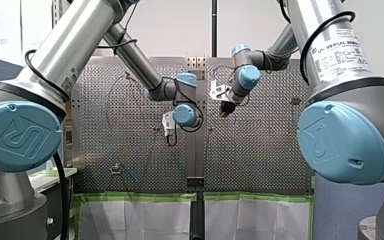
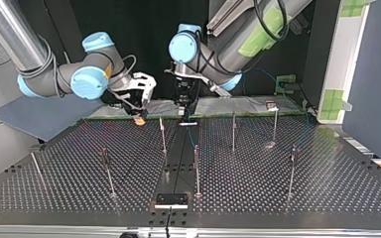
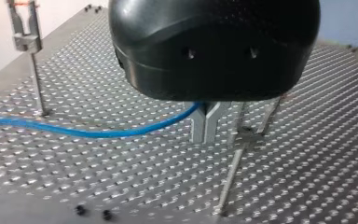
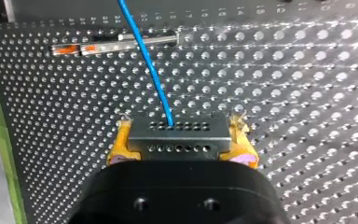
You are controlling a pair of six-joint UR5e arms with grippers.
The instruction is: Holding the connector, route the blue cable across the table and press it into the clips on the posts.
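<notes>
In the right wrist view my right gripper is shut on the grey metal connector, its yellow pads on either side. The blue cable leaves the connector and runs ahead over the perforated table. In the left wrist view my left gripper has its metal fingers shut on the blue cable, which trails off to one side just above the table. In the top view my right gripper and my left gripper hang close together at the far edge, between the posts.
Several thin posts with clips stand on the perforated table, among them post and post. A clip post stands beside my left gripper and another post leans under it. Green tape edges the table.
</notes>
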